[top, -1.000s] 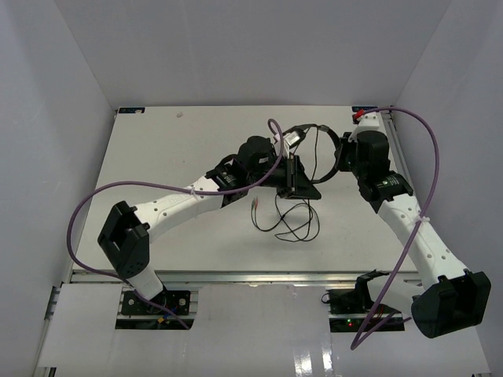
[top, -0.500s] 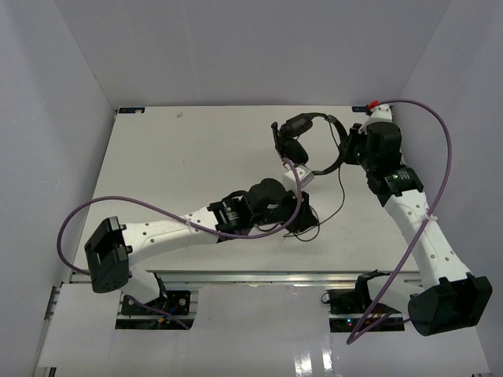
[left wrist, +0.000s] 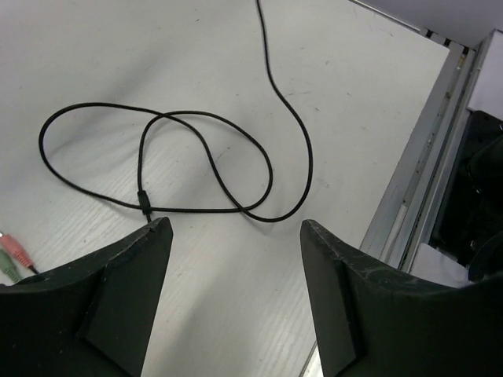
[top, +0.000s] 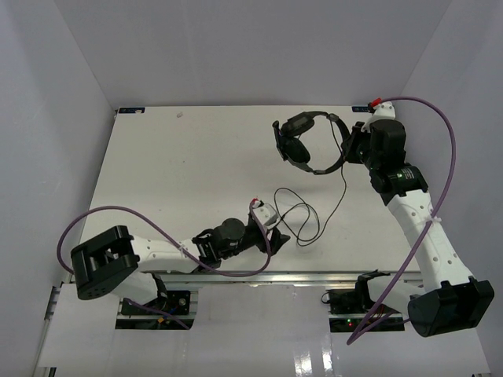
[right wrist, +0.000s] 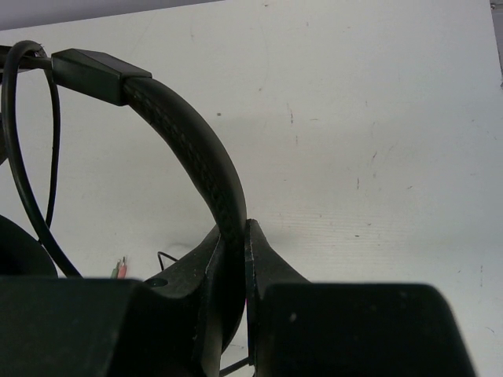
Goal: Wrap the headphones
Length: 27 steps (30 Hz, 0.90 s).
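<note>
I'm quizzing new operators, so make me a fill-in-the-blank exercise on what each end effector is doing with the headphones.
1. The right end effector is shut on the headphones at their ____.
2. On the left end effector, the jaws stand ____ above the cord.
3. The cord's loops lie on the ____.

Missing words: headband; open; table.

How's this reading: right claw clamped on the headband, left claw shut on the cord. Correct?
No. The left claw is open; the left wrist view shows the cord lying on the table beyond it. The right claw does clamp the headband.
</note>
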Each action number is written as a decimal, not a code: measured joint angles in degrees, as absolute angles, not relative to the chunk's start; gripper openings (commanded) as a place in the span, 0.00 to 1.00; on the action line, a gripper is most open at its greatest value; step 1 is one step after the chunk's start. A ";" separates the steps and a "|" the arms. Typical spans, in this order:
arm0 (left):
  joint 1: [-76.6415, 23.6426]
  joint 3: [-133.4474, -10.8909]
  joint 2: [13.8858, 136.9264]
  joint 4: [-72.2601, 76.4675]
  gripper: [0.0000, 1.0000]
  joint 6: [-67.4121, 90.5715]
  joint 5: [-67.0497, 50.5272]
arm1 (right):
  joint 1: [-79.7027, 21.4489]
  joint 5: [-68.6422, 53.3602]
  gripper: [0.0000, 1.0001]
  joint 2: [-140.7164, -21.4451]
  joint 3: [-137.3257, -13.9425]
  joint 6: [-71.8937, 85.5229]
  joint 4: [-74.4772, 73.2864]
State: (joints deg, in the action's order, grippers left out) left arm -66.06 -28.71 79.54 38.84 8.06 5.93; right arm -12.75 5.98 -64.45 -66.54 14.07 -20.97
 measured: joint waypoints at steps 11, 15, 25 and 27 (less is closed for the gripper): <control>-65.72 -41.45 100.97 52.16 0.86 2.33 -7.12 | -12.71 4.77 0.08 -63.82 -66.65 13.04 -21.63; -65.53 -48.74 106.02 52.34 0.86 2.35 -8.28 | -12.71 4.24 0.08 -63.11 -66.65 13.03 -22.12; -64.42 -57.95 116.64 52.31 0.79 6.13 -9.62 | -12.56 3.04 0.08 -61.18 -66.65 13.06 -22.39; -64.34 -59.49 118.64 51.34 0.78 6.70 -9.29 | -12.47 2.76 0.08 -60.98 -66.65 13.06 -22.40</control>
State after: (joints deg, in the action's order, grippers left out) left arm -64.34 -59.49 118.64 51.34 6.70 -9.29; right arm -12.47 2.76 -60.98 -66.65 13.06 -22.40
